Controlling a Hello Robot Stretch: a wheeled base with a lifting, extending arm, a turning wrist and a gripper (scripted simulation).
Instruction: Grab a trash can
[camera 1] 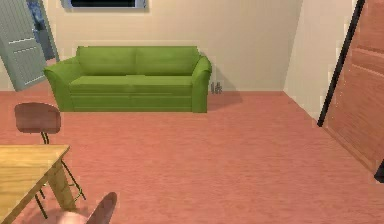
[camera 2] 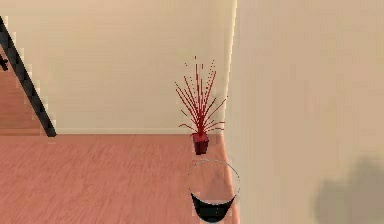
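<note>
Trash can, round with a dark base, stands on the reddish floor against the cream wall's corner, just in front of a spiky red potted plant. The claw's state cannot be told. A green sofa stands ahead.

A home's living room (green sofa, wooden table, chairs).

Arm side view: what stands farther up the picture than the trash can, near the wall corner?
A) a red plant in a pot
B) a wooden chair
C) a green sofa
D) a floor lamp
A: a red plant with thin spiky stems stands in a small pot by the wall corner, farther up the picture than the trash can.
</note>
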